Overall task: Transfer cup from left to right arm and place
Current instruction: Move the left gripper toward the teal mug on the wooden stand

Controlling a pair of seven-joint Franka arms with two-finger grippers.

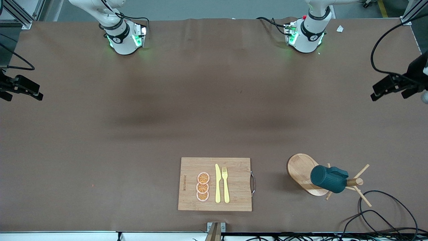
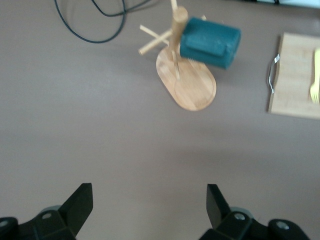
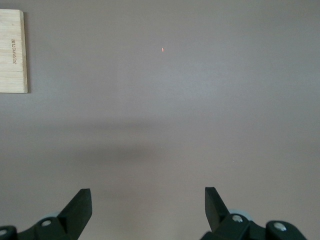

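Note:
The cup point(image 1: 329, 179), dark teal and ribbed, hangs sideways on a peg of a wooden mug tree point(image 1: 301, 169) near the front camera, toward the left arm's end of the table. The left wrist view shows the cup point(image 2: 210, 42) on the tree point(image 2: 192, 87) some way off from my left gripper point(image 2: 150, 192), which is open over bare table with nothing between its fingers. My right gripper point(image 3: 148, 192) is open too, also over bare table and holding nothing. In the front view the two arm bases show, and both hands are partly in frame, my left at the right edge and my right at the left edge.
A wooden cutting board point(image 1: 237, 201) with a metal handle lies beside the mug tree, toward the table's middle, carrying a yellow knife point(image 1: 217, 184), a yellow fork point(image 1: 225, 184) and three orange slices point(image 1: 203, 186). Black cables point(image 1: 378, 214) loop near the tree. A corner of the board point(image 3: 12, 50) shows in the right wrist view.

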